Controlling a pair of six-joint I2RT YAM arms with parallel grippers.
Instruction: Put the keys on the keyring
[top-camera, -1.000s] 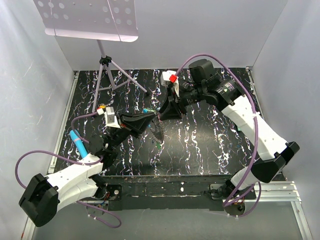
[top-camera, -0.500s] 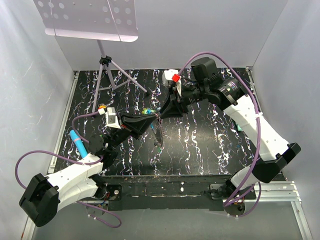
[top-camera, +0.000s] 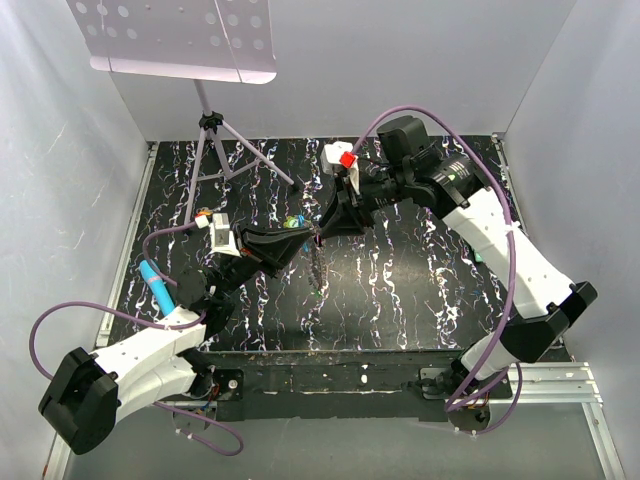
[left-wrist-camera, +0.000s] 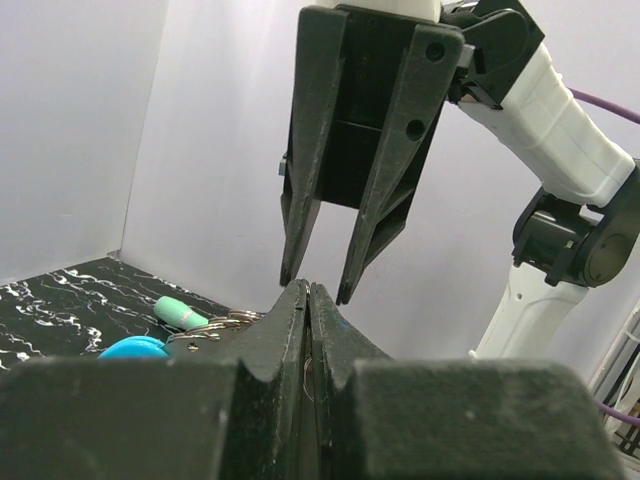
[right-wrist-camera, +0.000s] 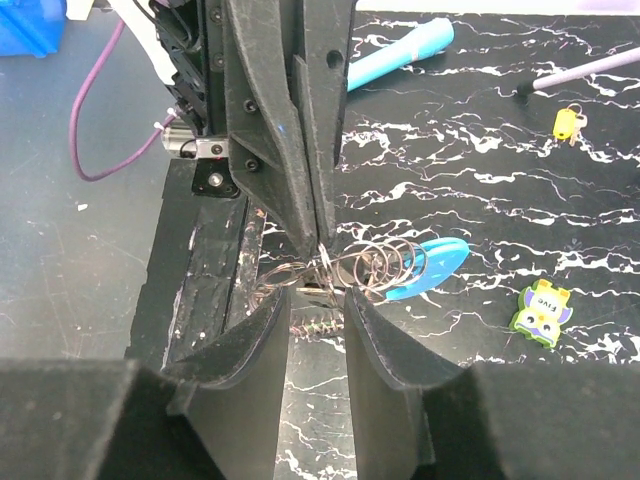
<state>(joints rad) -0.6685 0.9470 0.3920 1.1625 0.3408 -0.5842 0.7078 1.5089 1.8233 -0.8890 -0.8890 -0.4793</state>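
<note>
Left end effector (right-wrist-camera: 318, 250): clamped tight, pinching the keyring (right-wrist-camera: 372, 266) by its thin wire loops, right at my fingertips. The loops fan out to one side of the pinch. The blue clip (right-wrist-camera: 435, 262) sits on them at the far end, clear of my fingers.

Right end effector (left-wrist-camera: 314, 286): jaws parted, nothing held. It points tip to tip at the left one, tips just beside the pinch point. In the right wrist view, the gap between its fingers lines up with the pinch and a short bit hanging under it. Can't tell whether either finger touches the wire.

Top view: both end effectors meet over the middle of the counter (top-camera: 400, 290). The keyring is held up off it, with the chain (top-camera: 318, 265) dangling toward my bases. There's a tiny green speck (top-camera: 318, 292) at its low end, too small to identify. Keys: can't pick them out for certain in any view.

Around on the counter:
- green lumpy object (right-wrist-camera: 540, 307), near the blue clip but apart from it
- orange-yellow piece (right-wrist-camera: 567, 121), further off
- teal marker (right-wrist-camera: 400, 55), well away on the left arm's side
- teal-green piece (left-wrist-camera: 180, 313), lying beyond the pinch in the left wrist view
- tripod stand (top-camera: 215, 150), back left
</note>
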